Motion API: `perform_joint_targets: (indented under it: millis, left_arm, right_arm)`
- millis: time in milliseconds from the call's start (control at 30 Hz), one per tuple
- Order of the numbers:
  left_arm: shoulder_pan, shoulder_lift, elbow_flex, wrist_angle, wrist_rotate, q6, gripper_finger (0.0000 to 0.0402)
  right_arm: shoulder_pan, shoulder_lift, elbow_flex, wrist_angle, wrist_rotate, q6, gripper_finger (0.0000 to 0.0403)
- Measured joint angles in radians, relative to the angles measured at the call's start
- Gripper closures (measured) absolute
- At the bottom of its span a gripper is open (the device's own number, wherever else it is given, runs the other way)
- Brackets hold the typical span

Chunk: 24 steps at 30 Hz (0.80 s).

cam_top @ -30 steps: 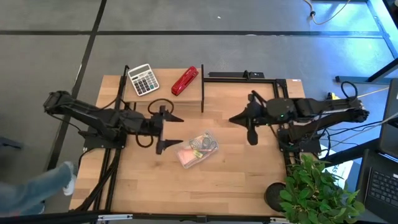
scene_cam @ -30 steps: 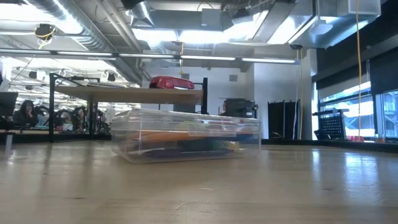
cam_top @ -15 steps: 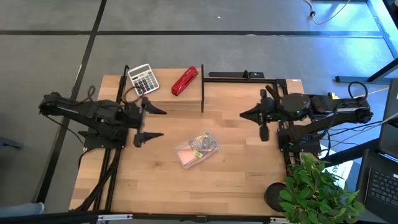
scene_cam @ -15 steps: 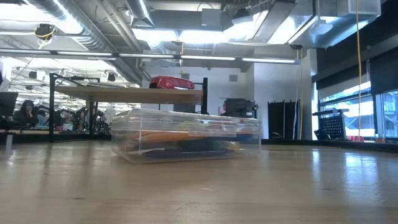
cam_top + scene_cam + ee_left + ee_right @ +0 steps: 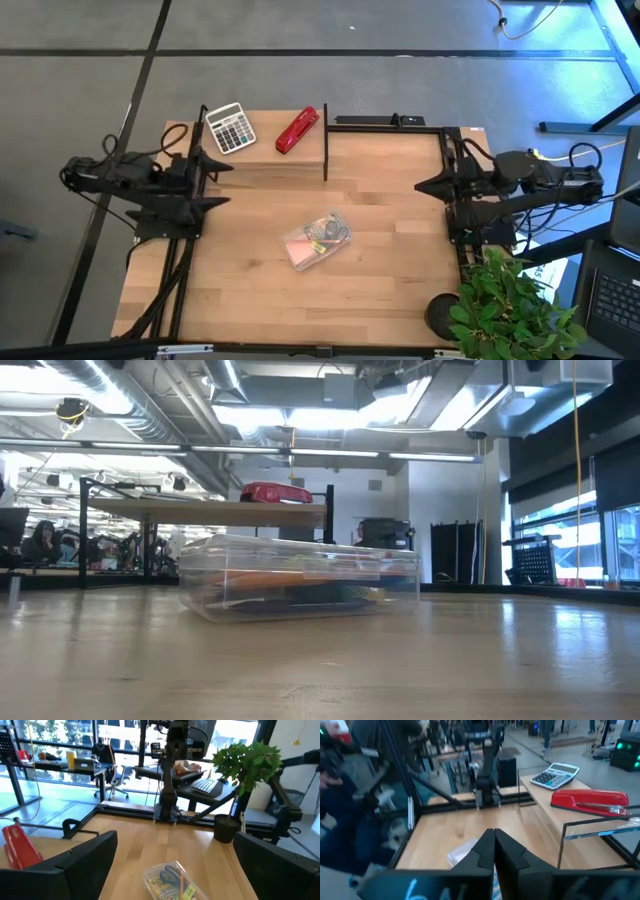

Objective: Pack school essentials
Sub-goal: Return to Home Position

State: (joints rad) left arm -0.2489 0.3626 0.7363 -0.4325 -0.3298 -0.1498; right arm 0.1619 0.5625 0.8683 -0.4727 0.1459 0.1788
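The left gripper (image 5: 220, 183) hangs at the table's (image 5: 380, 290) left edge, jaws spread wide; the right gripper (image 5: 424, 186) hangs at the right edge, jaws pressed together on nothing. Between the two, well ahead of each pair of jaws, a clear box (image 5: 318, 241) lies flat on the wood with its lid on, the stationery (image 5: 172, 876) inside. A calculator (image 5: 231, 128) and a red stapler (image 5: 297, 130) rest on a raised shelf off to the side of both jaws.
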Motion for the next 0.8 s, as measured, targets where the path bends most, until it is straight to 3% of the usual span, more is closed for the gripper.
perform_joint_targets:
  millis: [433,800]
  left_arm:
    - [0.000,-0.361,-0.292,0.100,0.007,-0.006,0.0008]
    - [0.000,-0.361,-0.383,0.180,-0.002,-0.005,0.0008]
  right_arm:
    - [0.000,-0.303,-0.257,0.128,-0.016,0.056,0.0397]
    - [0.000,-0.538,-0.486,0.225,-0.016,0.131,0.0396]
